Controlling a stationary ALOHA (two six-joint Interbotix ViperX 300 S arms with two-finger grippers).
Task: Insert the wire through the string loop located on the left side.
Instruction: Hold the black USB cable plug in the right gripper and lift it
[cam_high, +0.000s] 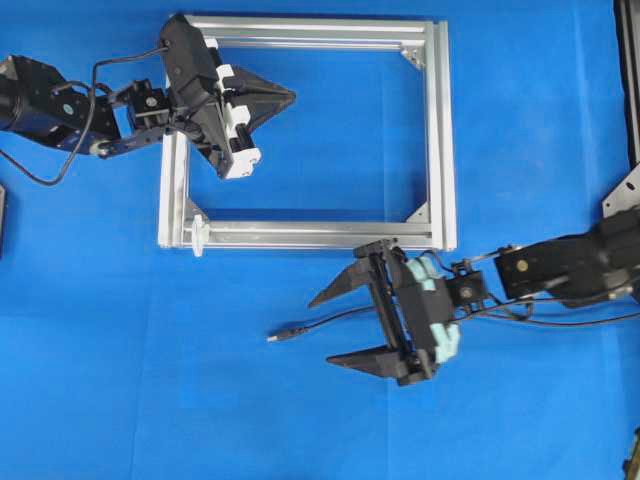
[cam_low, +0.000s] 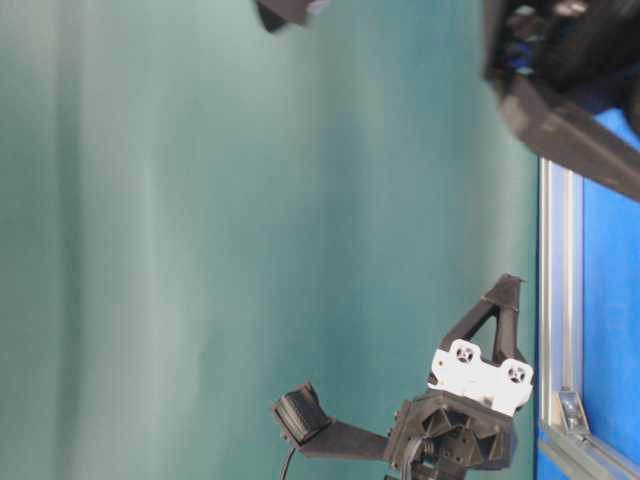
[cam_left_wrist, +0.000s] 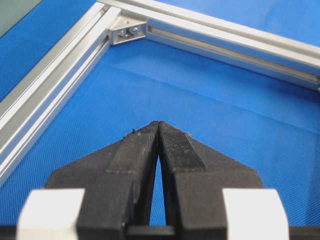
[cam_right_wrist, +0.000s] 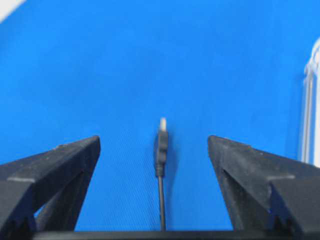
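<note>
Wire (cam_high: 330, 323) between wide right jaws, untouched.

The left gripper (cam_high: 290, 97) is closed, its black fingers pressed tip to tip, the arm reaching in from the left edge. The right gripper (cam_high: 320, 330) has its fingers spread wide, pointing left, its arm entering from the right.

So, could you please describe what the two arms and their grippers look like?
Both arms are black with thin black cables looping along them. The left gripper has tapered triangular black fingers on a white plastic block; in its wrist view the finger pads look finely ridged. The right gripper has the same pointed black fingers, with pale teal parts on its body.
</note>
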